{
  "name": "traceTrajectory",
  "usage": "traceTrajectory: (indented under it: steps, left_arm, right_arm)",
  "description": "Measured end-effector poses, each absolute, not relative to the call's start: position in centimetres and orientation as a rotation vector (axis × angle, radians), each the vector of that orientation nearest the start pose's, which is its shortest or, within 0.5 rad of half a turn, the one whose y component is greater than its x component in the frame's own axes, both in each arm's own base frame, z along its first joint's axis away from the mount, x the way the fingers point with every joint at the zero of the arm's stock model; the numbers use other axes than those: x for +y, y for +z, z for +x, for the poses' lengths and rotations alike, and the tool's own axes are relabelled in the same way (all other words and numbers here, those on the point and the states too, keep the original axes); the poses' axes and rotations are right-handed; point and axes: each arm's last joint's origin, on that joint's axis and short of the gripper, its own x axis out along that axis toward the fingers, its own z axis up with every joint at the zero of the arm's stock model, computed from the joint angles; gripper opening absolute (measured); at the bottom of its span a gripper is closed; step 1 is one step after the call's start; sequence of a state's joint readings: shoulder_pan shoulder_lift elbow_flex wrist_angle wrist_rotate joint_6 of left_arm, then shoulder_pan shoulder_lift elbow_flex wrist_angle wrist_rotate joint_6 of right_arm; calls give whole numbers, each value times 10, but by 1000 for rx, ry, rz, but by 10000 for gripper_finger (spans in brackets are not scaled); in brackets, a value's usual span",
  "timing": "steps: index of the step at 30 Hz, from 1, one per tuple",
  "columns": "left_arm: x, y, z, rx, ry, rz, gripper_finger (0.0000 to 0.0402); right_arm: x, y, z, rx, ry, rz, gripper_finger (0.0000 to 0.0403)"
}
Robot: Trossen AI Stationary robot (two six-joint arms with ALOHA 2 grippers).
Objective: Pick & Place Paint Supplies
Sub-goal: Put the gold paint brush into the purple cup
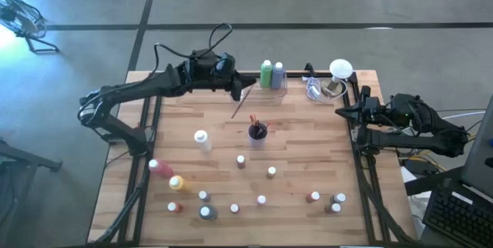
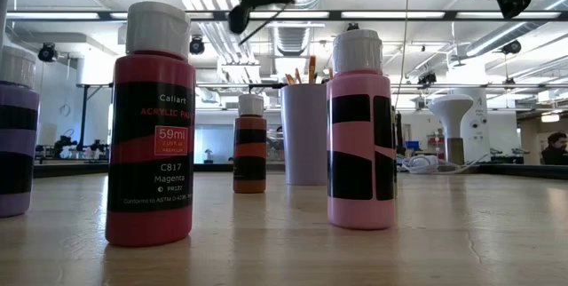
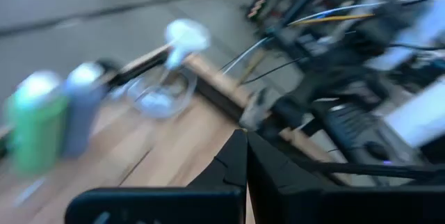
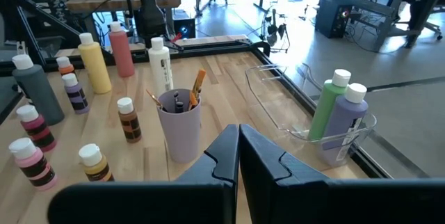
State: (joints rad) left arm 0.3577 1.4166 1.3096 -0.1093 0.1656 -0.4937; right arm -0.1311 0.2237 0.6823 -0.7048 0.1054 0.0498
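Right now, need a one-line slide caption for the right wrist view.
Shut right gripper faces lavender brush cup; green bottle and purple bottle stand in clear bin.

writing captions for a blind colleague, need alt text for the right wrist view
The right hand, fingers shut and empty, looks across a wooden table at a lilac cup holding paintbrushes. Beside it a clear tray holds a tall green bottle and a purple bottle. Small and tall paint bottles, including a yellow bottle, stand beyond the cup.

Wooden table (image 1: 308, 148), white lamp (image 1: 340, 69), keyboard (image 1: 460, 216).
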Motion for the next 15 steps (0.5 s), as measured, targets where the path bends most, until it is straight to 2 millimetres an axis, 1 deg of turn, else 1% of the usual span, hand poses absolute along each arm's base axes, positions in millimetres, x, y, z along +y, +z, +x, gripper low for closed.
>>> traceTrajectory:
  steps: [4,8,11,15]
  left_arm:
    - [90,392,312,64,145,-440,1]
    - [72,399,320,-26,68,-265,1]
    - [59,393,330,-81,24,-132,1]
    - [46,375,343,-159,-31,3,1]
  right_arm:
    - [-9,301,48,240,-241,53,8]
    - [-9,301,48,241,-242,54,8]
    - [-9,301,48,240,-241,53,8]
    - [-9,301,48,241,-241,53,8]
